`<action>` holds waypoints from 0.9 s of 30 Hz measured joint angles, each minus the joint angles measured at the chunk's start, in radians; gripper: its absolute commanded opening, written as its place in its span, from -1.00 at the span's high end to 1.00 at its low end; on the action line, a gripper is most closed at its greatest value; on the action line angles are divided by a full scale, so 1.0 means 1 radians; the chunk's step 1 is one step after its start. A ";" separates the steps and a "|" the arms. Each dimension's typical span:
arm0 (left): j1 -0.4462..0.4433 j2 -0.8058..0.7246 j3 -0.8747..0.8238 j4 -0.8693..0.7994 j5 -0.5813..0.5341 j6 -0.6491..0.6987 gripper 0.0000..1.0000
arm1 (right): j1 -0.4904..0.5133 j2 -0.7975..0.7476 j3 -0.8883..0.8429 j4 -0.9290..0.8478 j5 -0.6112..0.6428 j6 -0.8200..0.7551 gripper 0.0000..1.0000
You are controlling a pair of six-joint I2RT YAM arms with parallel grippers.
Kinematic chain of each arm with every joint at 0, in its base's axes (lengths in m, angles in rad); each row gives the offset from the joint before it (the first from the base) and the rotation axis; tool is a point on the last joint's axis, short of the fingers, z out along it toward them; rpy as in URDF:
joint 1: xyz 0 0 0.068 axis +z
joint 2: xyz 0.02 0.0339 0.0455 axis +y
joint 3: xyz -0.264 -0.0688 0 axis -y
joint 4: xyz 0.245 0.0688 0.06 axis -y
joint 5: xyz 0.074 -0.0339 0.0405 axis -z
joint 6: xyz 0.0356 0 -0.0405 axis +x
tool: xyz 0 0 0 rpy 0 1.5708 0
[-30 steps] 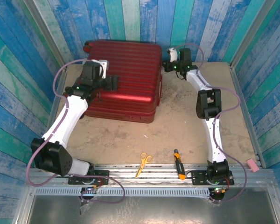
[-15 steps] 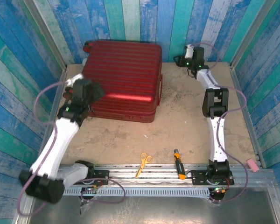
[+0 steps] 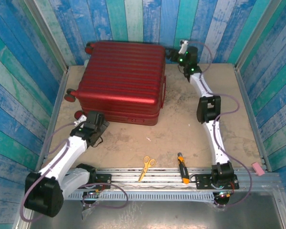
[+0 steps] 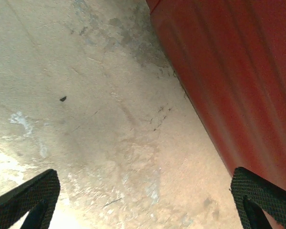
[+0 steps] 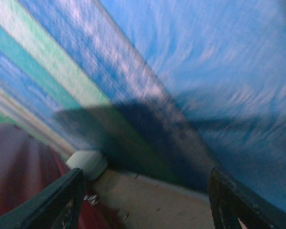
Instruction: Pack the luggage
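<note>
The luggage (image 3: 124, 81) lies shut and flat on the tabletop (image 3: 181, 119), with its near left corner just ahead of the left fingers (image 3: 99, 123). These hover low and spread apart, bare tabletop between them and the red shell beside one of them. The right fingers (image 3: 172, 54) are also parted, close to the blue plank wall (image 5: 181, 71) and just right of the luggage's far corner. Yellow-handled scissors (image 3: 146, 167) and a screwdriver (image 3: 182, 167) lie well back from both pairs of fingers.

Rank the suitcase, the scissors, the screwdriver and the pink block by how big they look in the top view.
1. suitcase, by far the largest.
2. scissors and screwdriver: about the same length, too close to rank.
3. pink block, the smallest.
</note>
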 measured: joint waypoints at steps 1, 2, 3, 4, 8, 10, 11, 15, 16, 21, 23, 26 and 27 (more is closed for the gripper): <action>0.001 0.022 0.011 0.013 -0.006 0.001 -0.87 | 0.000 0.007 0.001 0.006 -0.015 0.014 -0.34; 0.006 0.040 0.024 0.027 -0.011 0.004 -0.87 | 0.000 0.014 0.002 0.008 -0.033 0.034 -0.32; 0.022 0.059 0.039 0.044 -0.011 0.010 -0.87 | -0.001 0.020 0.005 0.013 -0.056 0.052 -0.29; 0.043 0.073 0.048 0.063 -0.010 0.015 -0.87 | -0.003 0.021 0.006 0.012 -0.083 0.063 -0.26; 0.221 0.146 0.056 0.107 0.046 0.070 -0.87 | -0.021 0.021 0.003 0.027 -0.223 0.089 -0.10; 0.300 0.199 0.066 0.122 0.056 0.104 -0.87 | -0.032 0.021 -0.004 0.041 -0.291 0.098 -0.07; 0.331 0.238 0.086 0.122 0.061 0.128 -0.87 | -0.038 0.021 -0.006 0.046 -0.327 0.101 -0.05; 0.408 0.373 0.181 0.106 0.068 0.177 -0.87 | -0.055 0.012 -0.030 0.065 -0.472 0.097 -0.01; 0.427 0.404 0.210 0.101 0.067 0.180 -0.87 | -0.056 0.003 -0.045 0.066 -0.510 0.091 -0.01; 0.508 0.533 0.341 0.057 0.055 0.207 -0.87 | -0.056 -0.059 -0.137 0.066 -0.680 0.047 0.07; 0.533 0.571 0.390 0.032 0.056 0.247 -0.87 | -0.056 -0.081 -0.168 0.079 -0.727 0.037 0.10; 0.558 0.624 0.470 -0.024 0.056 0.317 -0.87 | -0.056 -0.128 -0.242 0.117 -0.773 0.034 0.15; 0.568 0.647 0.506 -0.047 0.055 0.344 -0.87 | -0.055 -0.146 -0.272 0.134 -0.787 0.033 0.17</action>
